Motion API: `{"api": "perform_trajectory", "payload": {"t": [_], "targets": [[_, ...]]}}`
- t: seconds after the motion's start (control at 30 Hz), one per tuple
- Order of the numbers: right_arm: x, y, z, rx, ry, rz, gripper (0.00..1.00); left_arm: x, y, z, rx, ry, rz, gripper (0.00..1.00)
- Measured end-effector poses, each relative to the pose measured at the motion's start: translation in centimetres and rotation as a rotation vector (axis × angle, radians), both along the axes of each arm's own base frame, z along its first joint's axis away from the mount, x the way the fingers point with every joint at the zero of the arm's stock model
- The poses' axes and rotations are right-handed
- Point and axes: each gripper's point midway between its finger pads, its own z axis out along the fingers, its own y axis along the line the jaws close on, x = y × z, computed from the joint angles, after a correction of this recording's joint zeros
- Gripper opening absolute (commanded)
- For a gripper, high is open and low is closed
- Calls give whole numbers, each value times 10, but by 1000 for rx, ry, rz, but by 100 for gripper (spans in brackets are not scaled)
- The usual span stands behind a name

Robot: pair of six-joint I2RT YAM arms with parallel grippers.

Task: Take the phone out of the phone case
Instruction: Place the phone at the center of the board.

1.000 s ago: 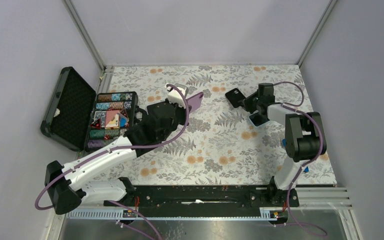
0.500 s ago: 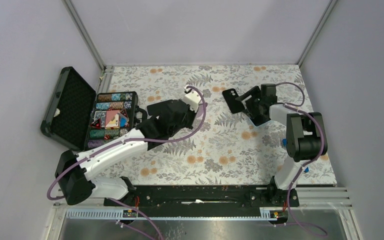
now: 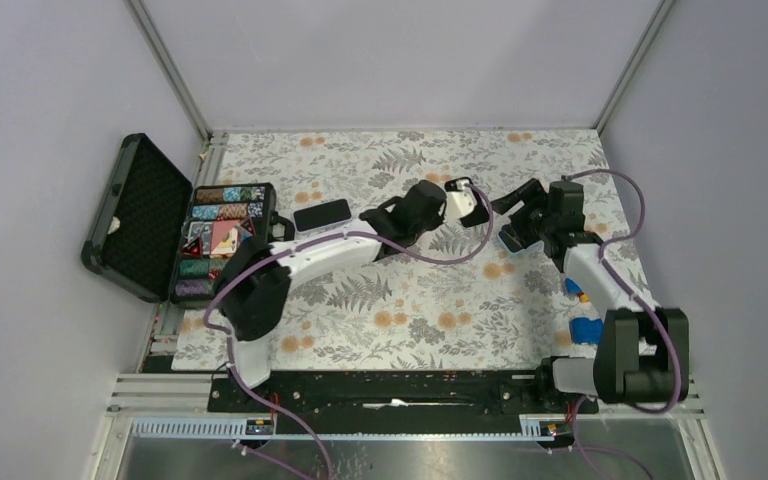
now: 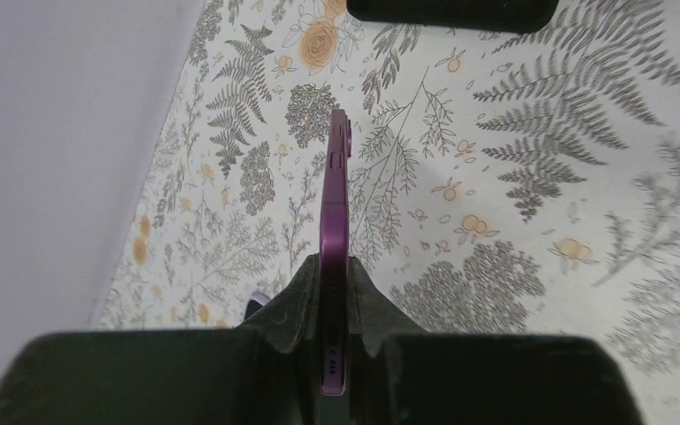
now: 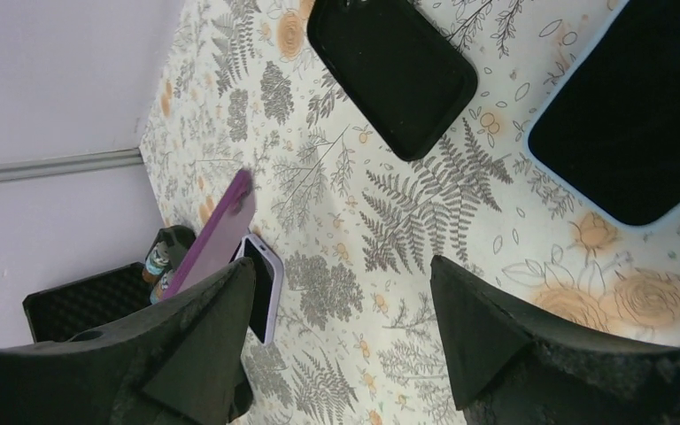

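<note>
The left gripper (image 4: 335,273) is clamped on the purple phone (image 4: 334,204), which it holds edge-on above the table (image 4: 513,266), apart from the black case (image 5: 391,73). The case lies flat just right of the table's centre, in the far half. The right gripper (image 5: 341,266) stands wide, holding nothing.

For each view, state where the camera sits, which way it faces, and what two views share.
Top external: above and behind the bases, looking down on the table; left arm and right arm both show.
Left wrist: on the left arm, looking along the left gripper, shut on the purple phone.
Right wrist: looking down past the open right gripper at the black case.
Shared: both wrist views show purple phone and black case.
</note>
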Motion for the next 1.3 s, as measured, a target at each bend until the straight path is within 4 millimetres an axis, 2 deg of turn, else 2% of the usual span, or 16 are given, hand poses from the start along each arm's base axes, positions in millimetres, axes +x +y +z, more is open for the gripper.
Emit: {"api": "perform_trajectory", "payload": {"t": [0.17, 0.33, 0.47, 0.67, 0.73, 0.83, 1.13, 1.3], "targets": [[-22, -12, 28, -36, -59, -12, 79, 24, -8, -37, 174, -42, -49, 0], [-35, -35, 48, -117, -109, -68, 79, 43, -13, -43, 279, -146, -84, 0], [-45, -51, 38, -185, -80, -104, 79, 55, -22, -45, 325, -208, -93, 0], [-61, -61, 13, -227, 4, -124, 79, 68, -32, -66, 385, -233, -76, 0], [-62, -62, 11, -230, 10, -123, 79, 68, -34, -78, 398, -219, -80, 2], [-63, -63, 11, -234, 10, -122, 79, 65, -33, -89, 414, -195, -83, 10], [-64, -65, 14, -240, -1, -125, 79, 64, -46, -85, 367, -180, -84, 18], [-65, -67, 14, -248, 3, -124, 79, 62, -52, -101, 379, -153, -105, 27]]}}
